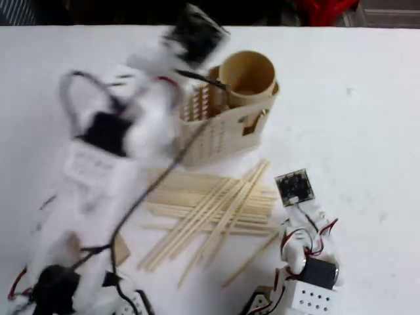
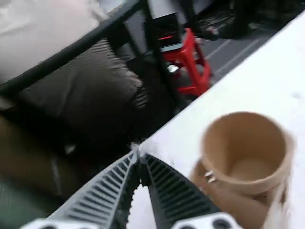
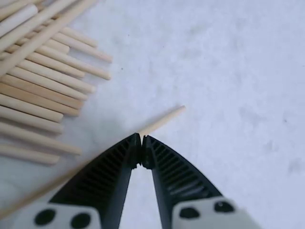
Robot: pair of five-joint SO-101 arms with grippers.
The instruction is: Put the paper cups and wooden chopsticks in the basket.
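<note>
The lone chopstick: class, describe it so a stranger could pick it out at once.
Find the cream basket on the table; a heap of wooden chopsticks lies at its foot. Off the heap's right edge, the lone chopstick lies slanted on bare table, while the others overlap.

I see the white table (image 1: 367,98) carrying the basket (image 1: 216,138) far centre, with loose chopsticks (image 1: 216,210) piled just on its near side.
</note>
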